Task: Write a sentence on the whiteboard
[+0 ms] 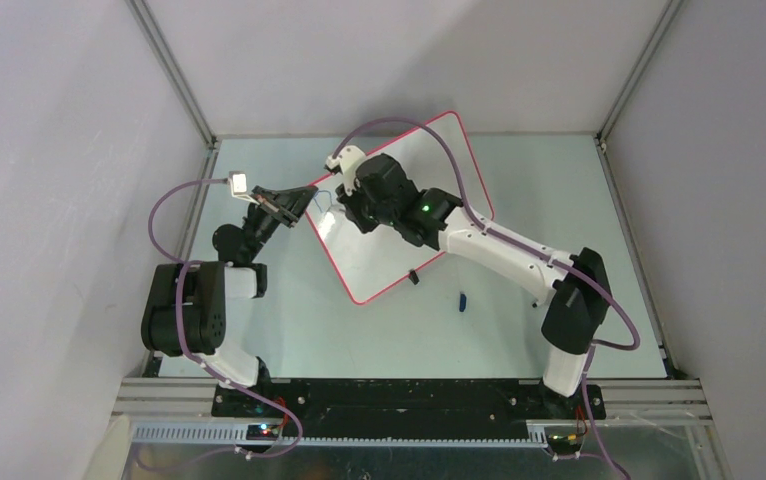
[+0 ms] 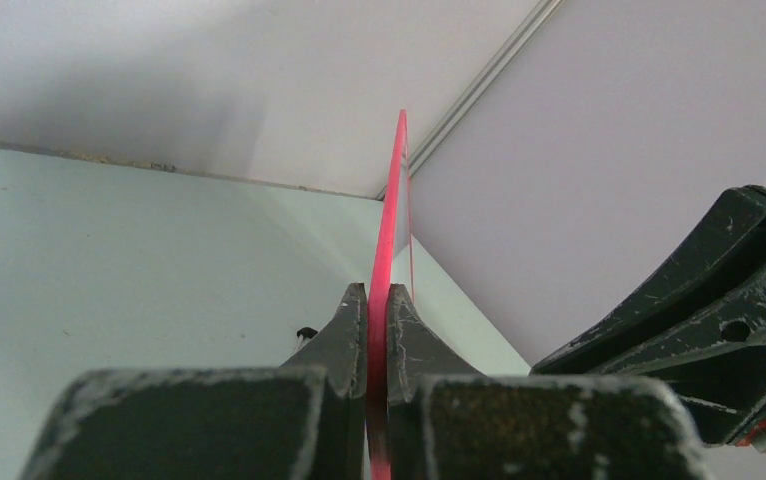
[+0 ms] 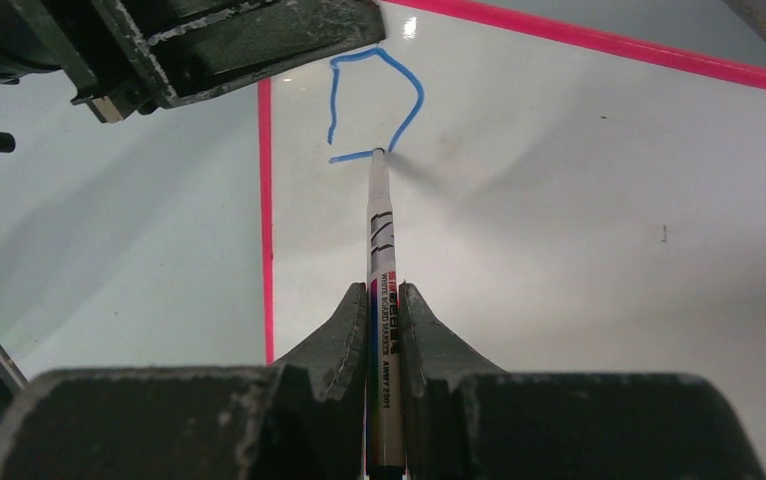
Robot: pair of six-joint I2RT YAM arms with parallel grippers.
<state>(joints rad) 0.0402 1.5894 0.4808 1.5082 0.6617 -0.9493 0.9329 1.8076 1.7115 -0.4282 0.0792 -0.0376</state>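
Whiteboard [image 1: 384, 262] at an angle across the middle of the desk [image 1: 559, 180], one corner toward the left arm. That is where we find the sentence [image 3: 421, 98], so far a single blue capital D hard by the left rim. We see the marker [image 3: 380, 250] with its tip touching the board at the foot of that letter. Its long axis runs straight out from the right arm's fingers [image 3: 356, 308], which are closed tight on its barrel. Bare board for the next letters lies to the right of the tip in the right wrist view, and we judge the stroke must travel that way, away from the rim. The left arm's fingers [image 2: 349, 322] are clamped shut on the red-pink edge just beside the D, steadying the board, we judge. Only the right arm is placed to write. We count one board, one marker, one letter, two arms, one black clip foot [image 1: 414, 275] in the top view, and one small blue thing [image 1: 463, 300], perhaps a cap, on the desk near the board's near edge.
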